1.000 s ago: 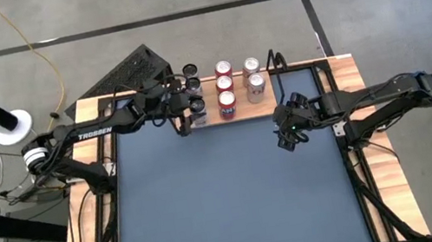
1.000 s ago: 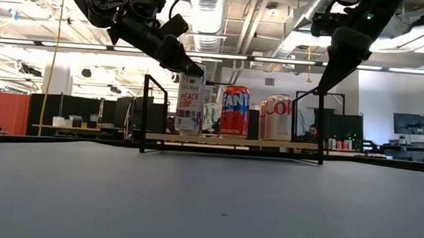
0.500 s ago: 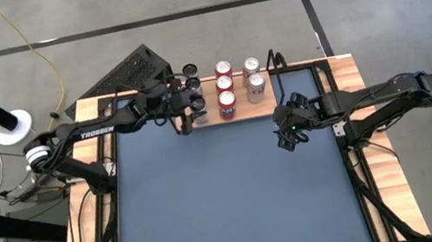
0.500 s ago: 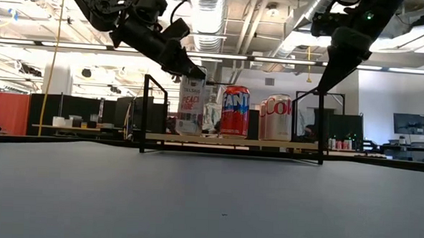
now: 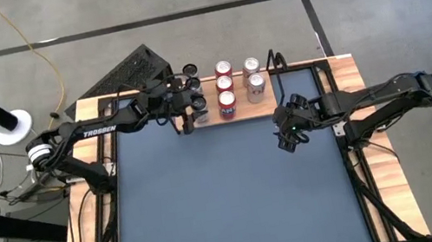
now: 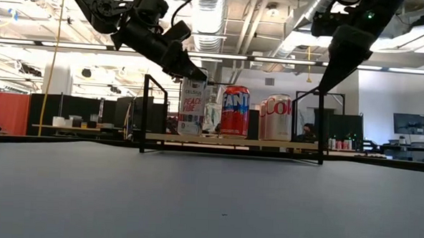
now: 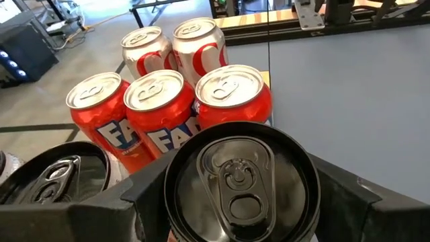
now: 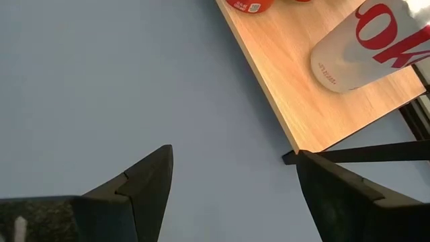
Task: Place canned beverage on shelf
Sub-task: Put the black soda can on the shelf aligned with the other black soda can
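Peach can (image 6: 192,105) now lower, bottom nearly on the shelf (image 6: 232,141), still clamped in left gripper (image 6: 188,73). Placement almost done, just needs releasing. Right gripper (image 5: 288,139) idle, fingers apart.

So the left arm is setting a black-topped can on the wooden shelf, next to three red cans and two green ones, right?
Nearly. The two cans beside the three red cans are silver-white with red lettering, not green; the left wrist view shows it. The left gripper does hold the black-topped can at the small light-wood shelf.
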Tool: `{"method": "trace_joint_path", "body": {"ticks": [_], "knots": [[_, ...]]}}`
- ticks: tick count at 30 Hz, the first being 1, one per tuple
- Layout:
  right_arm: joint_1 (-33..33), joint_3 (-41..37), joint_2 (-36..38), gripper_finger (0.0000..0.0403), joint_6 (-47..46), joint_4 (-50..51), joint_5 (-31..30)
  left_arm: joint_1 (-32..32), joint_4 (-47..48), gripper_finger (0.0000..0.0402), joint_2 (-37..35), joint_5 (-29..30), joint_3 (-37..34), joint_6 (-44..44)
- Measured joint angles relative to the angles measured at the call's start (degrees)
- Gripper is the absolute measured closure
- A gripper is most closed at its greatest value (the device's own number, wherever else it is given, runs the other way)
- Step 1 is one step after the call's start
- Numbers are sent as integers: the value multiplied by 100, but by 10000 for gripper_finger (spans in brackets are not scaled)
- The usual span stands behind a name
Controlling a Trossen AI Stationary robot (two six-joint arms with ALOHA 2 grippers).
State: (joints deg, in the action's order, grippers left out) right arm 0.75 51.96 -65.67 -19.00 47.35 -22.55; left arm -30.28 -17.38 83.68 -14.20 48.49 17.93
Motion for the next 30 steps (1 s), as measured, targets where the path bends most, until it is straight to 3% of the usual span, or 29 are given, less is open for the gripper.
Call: {"method": "trace_joint_path", "body": {"ticks": [9, 13, 22, 30], "knots": [[-2, 0, 0, 101, 0, 0, 15, 0, 31, 147, -1, 415, 4, -59], [-2, 0, 0, 101, 0, 0, 17, 0, 58, 142, -2, 413, 4, -54], [-2, 0, 0, 101, -2, 0, 17, 0, 146, 90, -2, 267, 5, -61], [-3, 0, 0, 101, 0, -1, 17, 0, 82, 85, -2, 262, 72, -15]]}}
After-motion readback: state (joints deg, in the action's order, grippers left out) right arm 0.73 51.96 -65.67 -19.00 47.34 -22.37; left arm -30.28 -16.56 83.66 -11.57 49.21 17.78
